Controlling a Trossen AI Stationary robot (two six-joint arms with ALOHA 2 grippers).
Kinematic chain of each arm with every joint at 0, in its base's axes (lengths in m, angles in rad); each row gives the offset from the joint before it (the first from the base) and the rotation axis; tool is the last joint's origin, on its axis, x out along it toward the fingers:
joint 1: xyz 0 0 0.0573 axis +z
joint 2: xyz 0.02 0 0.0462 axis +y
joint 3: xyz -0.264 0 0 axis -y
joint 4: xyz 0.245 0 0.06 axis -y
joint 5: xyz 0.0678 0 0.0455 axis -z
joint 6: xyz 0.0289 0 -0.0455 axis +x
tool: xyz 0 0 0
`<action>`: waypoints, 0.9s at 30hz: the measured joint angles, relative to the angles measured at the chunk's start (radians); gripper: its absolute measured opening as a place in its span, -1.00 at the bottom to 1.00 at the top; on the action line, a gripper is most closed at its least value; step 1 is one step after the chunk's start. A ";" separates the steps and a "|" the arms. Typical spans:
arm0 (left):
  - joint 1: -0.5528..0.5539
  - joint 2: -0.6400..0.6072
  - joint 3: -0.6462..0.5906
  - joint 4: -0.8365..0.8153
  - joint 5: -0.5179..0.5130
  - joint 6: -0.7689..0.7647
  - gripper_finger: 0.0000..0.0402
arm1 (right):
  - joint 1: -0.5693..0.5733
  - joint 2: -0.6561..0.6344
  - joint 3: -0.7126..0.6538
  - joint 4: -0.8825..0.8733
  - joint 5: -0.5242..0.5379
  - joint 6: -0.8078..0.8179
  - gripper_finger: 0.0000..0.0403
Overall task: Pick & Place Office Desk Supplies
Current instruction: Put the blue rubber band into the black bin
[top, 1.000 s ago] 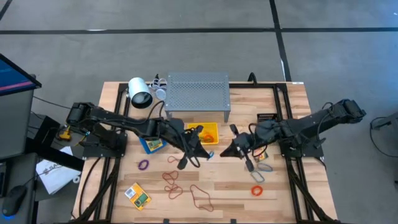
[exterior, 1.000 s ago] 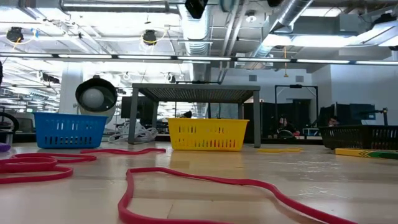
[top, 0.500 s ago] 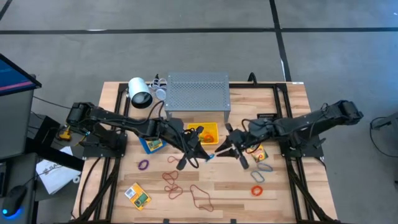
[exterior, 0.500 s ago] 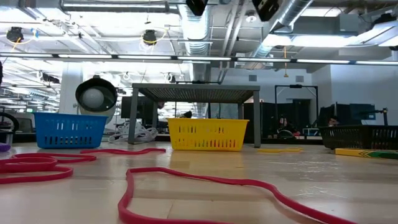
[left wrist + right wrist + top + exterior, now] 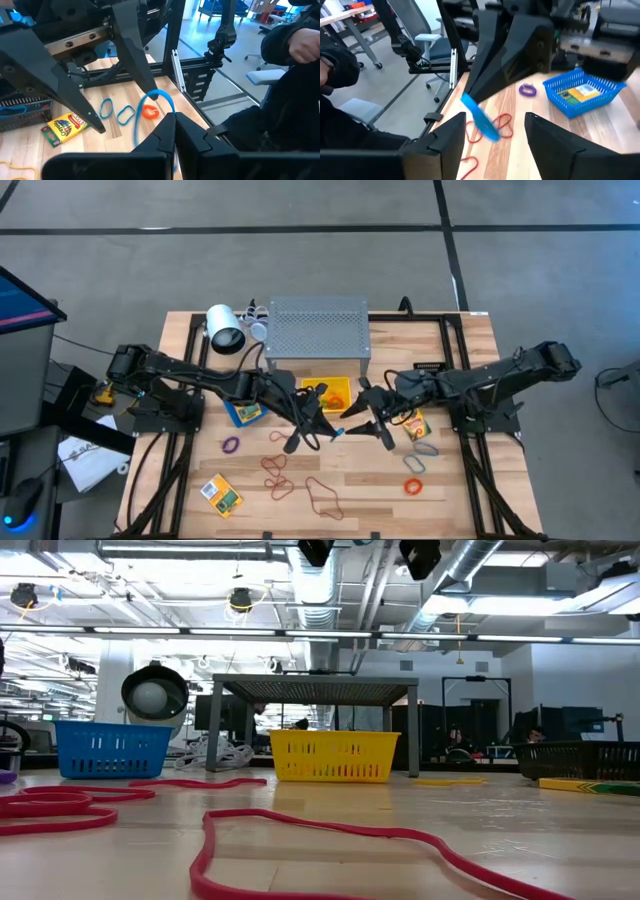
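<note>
High view shows the two arms meeting above the middle of the bench [image 5: 455, 480], just in front of the yellow bin [image 5: 338, 393] that sits in front of the grey perforated shelf [image 5: 317, 326]. Left tool [image 5: 333, 431] has its fingers pressed together on a blue rubber band [image 5: 159, 97], which the left wrist view shows rising in a thin loop from between the fingertips. Right tool [image 5: 352, 411] faces it, close by, with its fingers [image 5: 451, 135] spread wide; in the right wrist view the blue band hangs in the gap between them, touching neither. Other supplies lie on the bench: a purple rubber band [image 5: 231, 445] near the blue bin [image 5: 243, 412], red bands [image 5: 276, 465] toward the front edge, an orange band [image 5: 413, 486] and two blue bands [image 5: 421, 454] on the right side. One crayon box [image 5: 221, 494] lies at the front left, another [image 5: 414, 423] beside the right arm, and a third rests inside the blue bin. A black bin [image 5: 428, 368] sits at the right of the shelf. A person's dark sleeve [image 5: 290, 65] shows beyond the bench in the left wrist view
</note>
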 joint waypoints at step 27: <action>0.026 0.000 0.000 0.050 0.031 0.000 -1.00 | 0.016 0.000 0.000 0.074 -0.001 -0.018 -0.45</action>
